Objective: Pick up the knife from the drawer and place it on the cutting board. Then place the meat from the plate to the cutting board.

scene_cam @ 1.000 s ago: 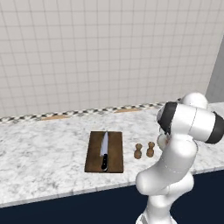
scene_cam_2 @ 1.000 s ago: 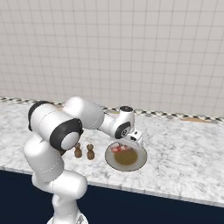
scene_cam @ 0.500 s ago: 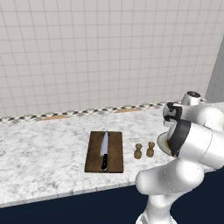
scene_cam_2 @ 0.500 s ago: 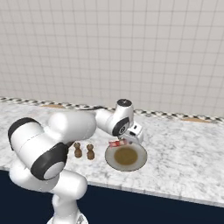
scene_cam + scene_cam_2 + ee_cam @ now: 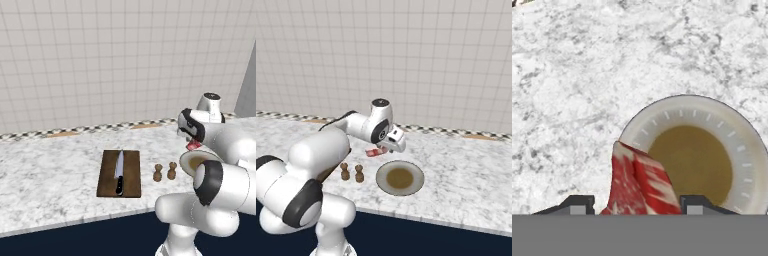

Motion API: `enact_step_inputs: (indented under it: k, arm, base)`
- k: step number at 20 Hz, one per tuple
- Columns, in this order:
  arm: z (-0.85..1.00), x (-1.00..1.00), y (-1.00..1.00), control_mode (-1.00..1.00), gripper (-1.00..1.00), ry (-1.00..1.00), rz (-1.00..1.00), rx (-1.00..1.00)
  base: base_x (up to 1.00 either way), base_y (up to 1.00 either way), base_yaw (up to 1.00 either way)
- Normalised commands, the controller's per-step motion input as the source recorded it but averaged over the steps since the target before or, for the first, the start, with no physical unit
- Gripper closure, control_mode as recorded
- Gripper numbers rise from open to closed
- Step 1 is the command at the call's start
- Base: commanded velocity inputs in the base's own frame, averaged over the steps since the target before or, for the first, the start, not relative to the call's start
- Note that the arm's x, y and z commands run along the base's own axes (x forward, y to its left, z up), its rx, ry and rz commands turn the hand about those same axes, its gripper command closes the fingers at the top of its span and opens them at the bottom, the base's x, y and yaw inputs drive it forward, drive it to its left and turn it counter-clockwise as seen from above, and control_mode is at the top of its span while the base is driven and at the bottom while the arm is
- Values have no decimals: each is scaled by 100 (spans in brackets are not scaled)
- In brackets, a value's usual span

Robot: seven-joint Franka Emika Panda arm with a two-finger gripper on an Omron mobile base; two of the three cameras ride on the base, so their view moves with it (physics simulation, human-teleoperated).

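The knife (image 5: pixel 119 171) lies lengthwise on the dark-brown cutting board (image 5: pixel 131 174), black handle toward the counter's front. My gripper (image 5: pixel 382 150) is shut on the red-pink meat (image 5: pixel 375 151), held in the air above the counter just left of the plate (image 5: pixel 400 178). In the hand view the meat (image 5: pixel 639 184) hangs between my fingertips, with the bare plate (image 5: pixel 739 150) below and to the right. From the left base camera the meat (image 5: pixel 192 145) shows beside the arm, above the plate (image 5: pixel 186 161). The drawer is out of view.
Two small brown shakers (image 5: pixel 164 172) stand on the counter between the board and the plate. The marble counter (image 5: pixel 45 170) runs along a tiled wall. Its dark front edge (image 5: pixel 456 237) is near the base.
The meat has been lifted off the plate and carried up and to the left, away from the plate's centre. The plate now lies bare. The arm's upper joints have swung round.
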Motion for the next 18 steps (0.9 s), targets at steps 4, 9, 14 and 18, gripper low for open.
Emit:
enact_step_inputs:
  k: [4,9,14,18]
  arm:
    - [12,0,81,-100,100,0,-1,0]
    - [1,0,90,-100,100,0,0,0]
    - [5,-1,92,-100,100,0,0,0]
    - [4,-4,87,-100,100,0,0,0]
  base:
    - [0,0,0]
    - [0,0,0]
    - [0,0,0]
    - [0,0,0]
